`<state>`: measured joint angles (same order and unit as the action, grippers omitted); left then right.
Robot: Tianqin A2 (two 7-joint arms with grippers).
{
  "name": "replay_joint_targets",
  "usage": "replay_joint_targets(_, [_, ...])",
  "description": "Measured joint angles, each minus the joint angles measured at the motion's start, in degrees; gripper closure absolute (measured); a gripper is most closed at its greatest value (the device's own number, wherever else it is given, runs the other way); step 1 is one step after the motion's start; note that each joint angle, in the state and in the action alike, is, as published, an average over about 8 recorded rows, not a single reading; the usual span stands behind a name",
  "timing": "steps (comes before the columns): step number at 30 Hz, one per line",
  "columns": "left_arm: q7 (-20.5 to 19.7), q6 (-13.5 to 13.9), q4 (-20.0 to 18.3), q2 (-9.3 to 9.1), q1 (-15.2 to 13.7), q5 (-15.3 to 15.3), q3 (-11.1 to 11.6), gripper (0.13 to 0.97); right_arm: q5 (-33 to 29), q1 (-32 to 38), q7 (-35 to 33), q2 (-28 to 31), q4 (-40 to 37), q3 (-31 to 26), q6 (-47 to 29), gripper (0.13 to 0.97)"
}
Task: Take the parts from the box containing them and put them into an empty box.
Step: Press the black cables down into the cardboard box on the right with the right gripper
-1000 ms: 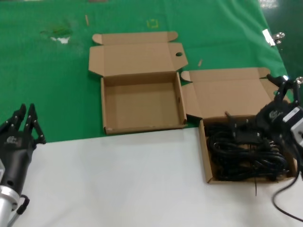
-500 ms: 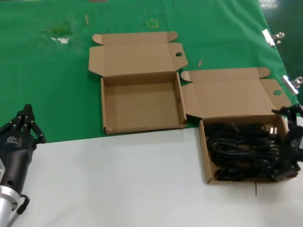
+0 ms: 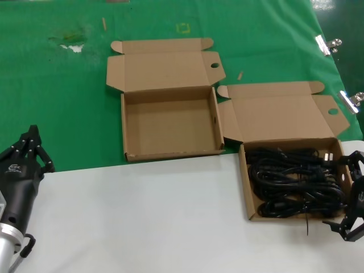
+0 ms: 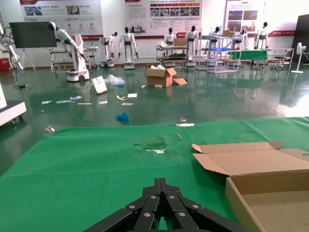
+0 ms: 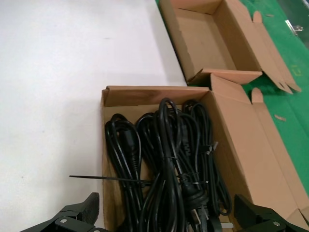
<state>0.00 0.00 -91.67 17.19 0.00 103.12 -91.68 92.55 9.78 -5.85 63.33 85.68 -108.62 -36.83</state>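
Note:
The black bundled power cords [image 3: 296,182] lie in the right cardboard box [image 3: 244,187]; they also show in the right wrist view [image 5: 166,164], inside that box [image 5: 145,93]. The empty box [image 3: 170,122] stands open to the left of it, and shows in the right wrist view [image 5: 200,38] and the left wrist view [image 4: 270,193]. My right gripper [image 3: 354,196] is open and empty at the full box's right end, its fingertips [image 5: 77,215] spread wide above the cords. My left gripper [image 3: 29,149] is shut and empty at the left edge of the table, far from both boxes.
The boxes sit where a green cloth [image 3: 57,85] meets the white tabletop [image 3: 142,216]. Both lids are folded back away from me. Metal clips [image 3: 327,42] lie at the far right of the cloth. A black cable tie [image 5: 111,180] sticks out over the full box's wall.
My right gripper has drawn back from over the cords toward the box's near right corner, with nothing in it. The left arm has barely moved.

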Motion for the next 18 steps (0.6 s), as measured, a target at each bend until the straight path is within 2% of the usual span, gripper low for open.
replay_joint_targets(6, [0.0, 0.0, 0.0, 0.0, 0.0, 0.0, 0.0, 0.957, -1.1, 0.0, -1.7, -1.2, -1.0, 0.7, -1.2, 0.131])
replay_joint_targets(15, [0.0, 0.0, 0.0, 0.0, 0.0, 0.0, 0.0, 0.957, -2.1, -1.0, -3.5, -2.1, -2.2, 2.2, -1.6, 0.181])
replay_joint_targets(18, [0.0, 0.0, 0.0, 0.0, 0.0, 0.0, 0.0, 0.957, -2.2, -1.3, -3.9, -2.3, -2.3, 2.7, -1.7, 0.225])
